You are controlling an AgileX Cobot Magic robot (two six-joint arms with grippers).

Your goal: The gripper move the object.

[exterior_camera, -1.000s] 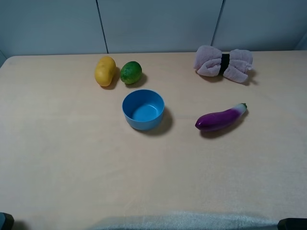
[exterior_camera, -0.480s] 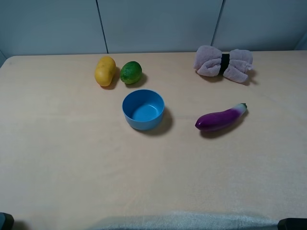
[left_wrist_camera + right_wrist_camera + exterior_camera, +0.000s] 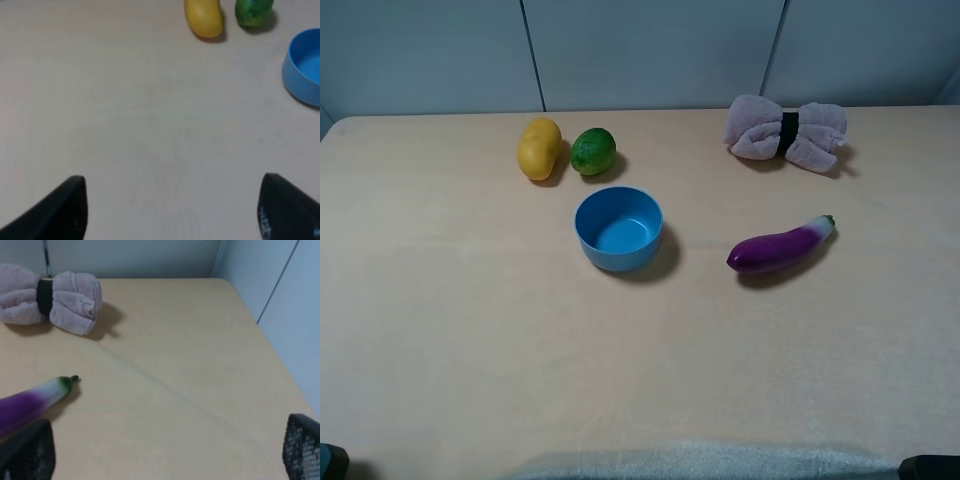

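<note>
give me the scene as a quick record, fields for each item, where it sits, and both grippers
yellow object: back of table, left of centre, lying beside the lime, untouched
lime: just right of the yellow object
blue bowl: centre, upright, empty
eggplant: right of the bowl, lying on its side
pink towel: far right, rolled, black band round its middle
table: light beige
left gripper: open, holding nothing, short of the yellow object
right gripper: open, holding nothing, near the eggplant
</note>
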